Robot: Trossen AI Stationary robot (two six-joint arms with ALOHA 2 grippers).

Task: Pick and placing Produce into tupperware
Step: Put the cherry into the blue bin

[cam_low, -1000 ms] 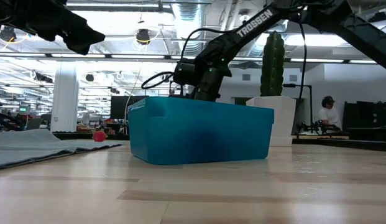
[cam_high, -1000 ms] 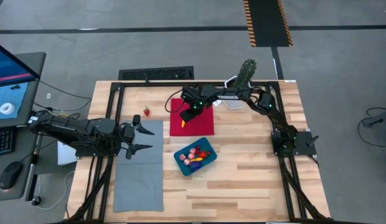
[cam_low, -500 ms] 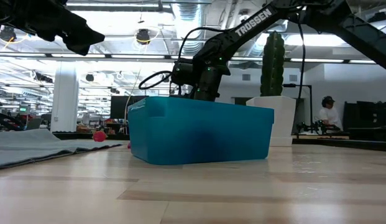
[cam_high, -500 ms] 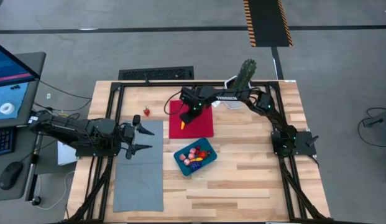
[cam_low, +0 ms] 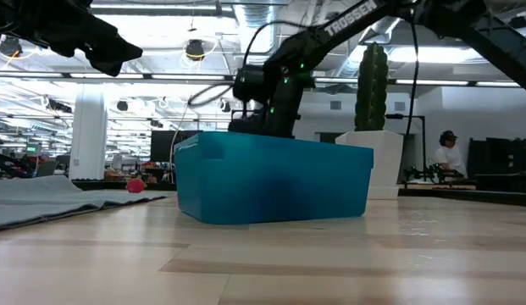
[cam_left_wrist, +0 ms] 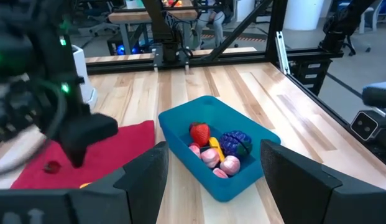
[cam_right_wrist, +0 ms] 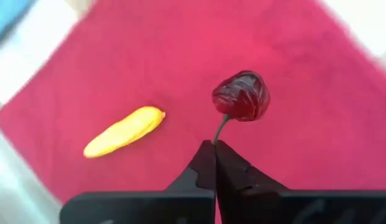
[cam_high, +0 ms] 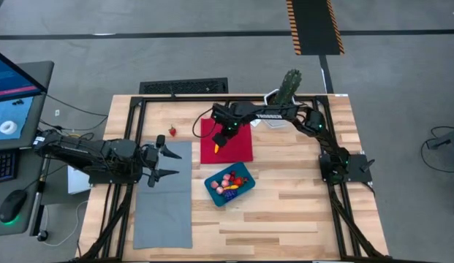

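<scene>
Right wrist view: my right claw pinches a cherry by its stem above the red cloth; "TROSSEN" marks that arm; my left claw waits spread.

Legible text, 1 item: the brand name "TROSSEN" in white capitals along the dark upper link of the right arm, low view; the lettering runs up the slope of the link and its last letters are partly cut off near the top edge. Monitor at the left of the high view: blue screen with a red band, nothing on it can be read. No other labels, numbers or signs readable.
</scene>
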